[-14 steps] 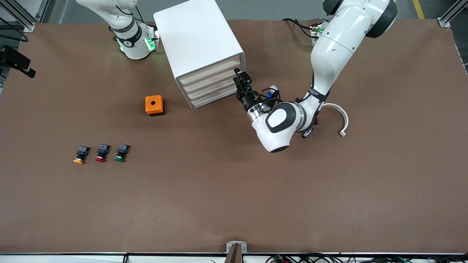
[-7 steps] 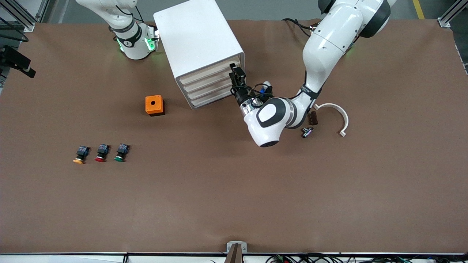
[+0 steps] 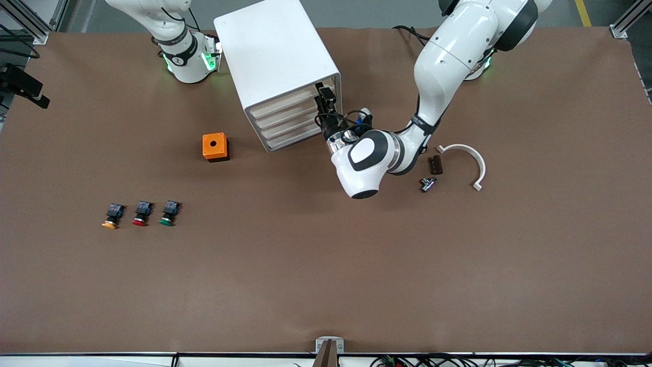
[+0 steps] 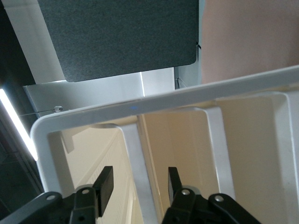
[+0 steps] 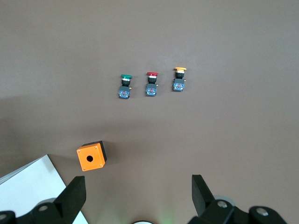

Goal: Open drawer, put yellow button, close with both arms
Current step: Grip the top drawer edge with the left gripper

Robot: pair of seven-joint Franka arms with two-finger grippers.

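Observation:
The white cabinet [image 3: 275,56] stands at the robots' side of the table, its four cream drawer fronts [image 3: 290,114] all pushed in. My left gripper [image 3: 323,99] is open at the upper drawers' end toward the left arm; in the left wrist view its gripper [image 4: 138,184] straddles a white rail of the cabinet front [image 4: 140,154] without gripping it. The yellow button [image 3: 110,216] lies near the right arm's end, also in the right wrist view [image 5: 179,78]. My right gripper [image 5: 138,196] is open and empty, high over the table; that arm waits.
A red button [image 3: 141,214] and a green button [image 3: 168,213] lie beside the yellow one. An orange box with a round hole [image 3: 214,146] sits beside the cabinet. A white curved piece [image 3: 471,158], a dark brown piece [image 3: 435,164] and a small metal part [image 3: 427,183] lie by the left arm.
My left arm has swung toward the cabinet, and its open gripper has moved a little at the drawer fronts, without rising. The right arm has not moved.

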